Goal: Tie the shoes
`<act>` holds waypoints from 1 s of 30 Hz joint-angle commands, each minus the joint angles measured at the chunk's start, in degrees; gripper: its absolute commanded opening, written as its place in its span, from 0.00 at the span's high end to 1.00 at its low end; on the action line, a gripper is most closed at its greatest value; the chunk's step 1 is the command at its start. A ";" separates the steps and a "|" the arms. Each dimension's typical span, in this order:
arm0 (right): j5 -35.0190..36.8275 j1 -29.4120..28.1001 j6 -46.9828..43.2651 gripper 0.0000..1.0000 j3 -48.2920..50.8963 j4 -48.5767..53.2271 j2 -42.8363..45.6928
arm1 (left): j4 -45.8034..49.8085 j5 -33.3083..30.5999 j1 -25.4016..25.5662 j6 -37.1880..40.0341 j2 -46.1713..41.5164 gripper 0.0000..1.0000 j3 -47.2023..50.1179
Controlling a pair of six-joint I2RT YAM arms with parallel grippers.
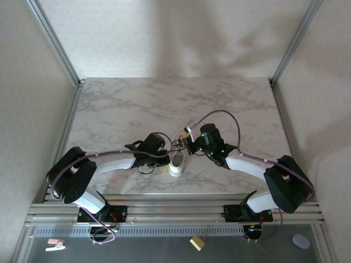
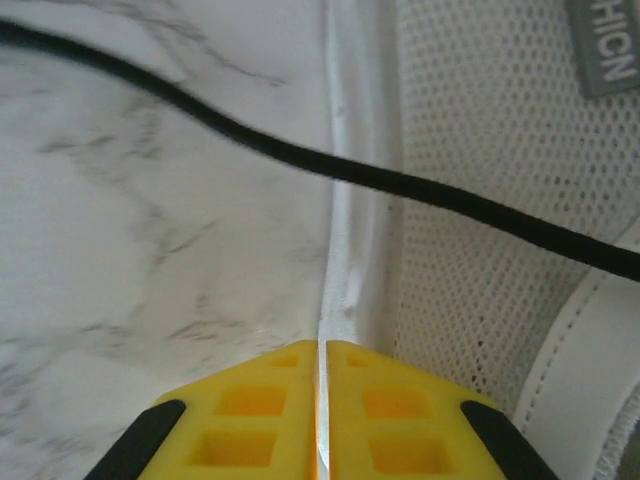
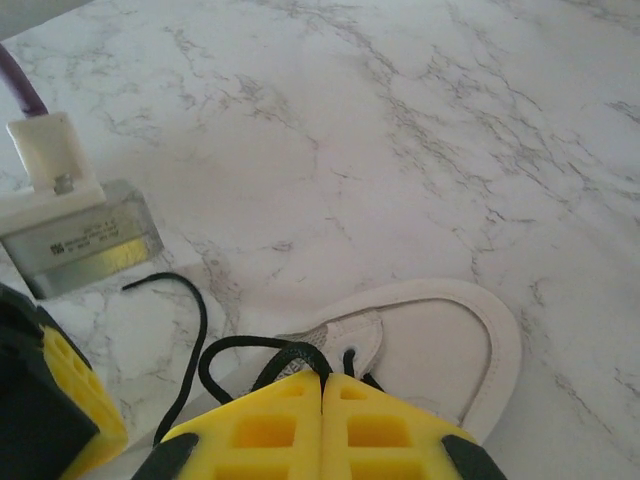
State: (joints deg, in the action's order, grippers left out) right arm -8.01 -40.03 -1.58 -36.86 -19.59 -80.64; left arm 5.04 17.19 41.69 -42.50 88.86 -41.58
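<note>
The white shoe (image 1: pixel 177 163) lies between both arms on the marble table (image 1: pixel 120 109), toe pointing away from the bases. My right gripper (image 3: pixel 322 376) hovers over the tongue of the shoe (image 3: pixel 450 340), shut on a loop of the black lace (image 3: pixel 215 350). In the top view the right gripper (image 1: pixel 185 140) sits just above the laces. My left gripper (image 2: pixel 322 345) is low at the shoe's left side, its yellow jaws together with only a hairline slit and nothing between them. A black lace (image 2: pixel 300 155) runs free in front of it, across the sole edge and the mesh side (image 2: pixel 480 200).
The left arm's wrist camera block (image 3: pixel 75 235) and one yellow finger (image 3: pixel 60 400) stand close to the right gripper, at its left. Metal posts (image 1: pixel 55 41) frame the table's sides. Open marble lies beyond the shoe.
</note>
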 commanded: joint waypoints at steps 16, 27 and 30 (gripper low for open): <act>11.08 -0.49 3.64 1.00 -0.49 8.77 6.10 | -7.17 4.62 3.55 3.68 7.42 0.88 -9.31; 6.60 1.08 4.85 1.00 -2.61 13.04 5.91 | 10.78 -16.88 2.12 18.72 -4.27 0.68 -5.72; 3.80 1.73 7.20 1.00 -4.53 15.83 5.43 | 10.67 -14.18 2.46 18.35 -1.94 0.64 -5.28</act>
State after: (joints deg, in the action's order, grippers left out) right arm -0.86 -39.05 2.83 -38.44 -7.07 -75.42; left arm 11.20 4.71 44.10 -26.28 84.71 -48.10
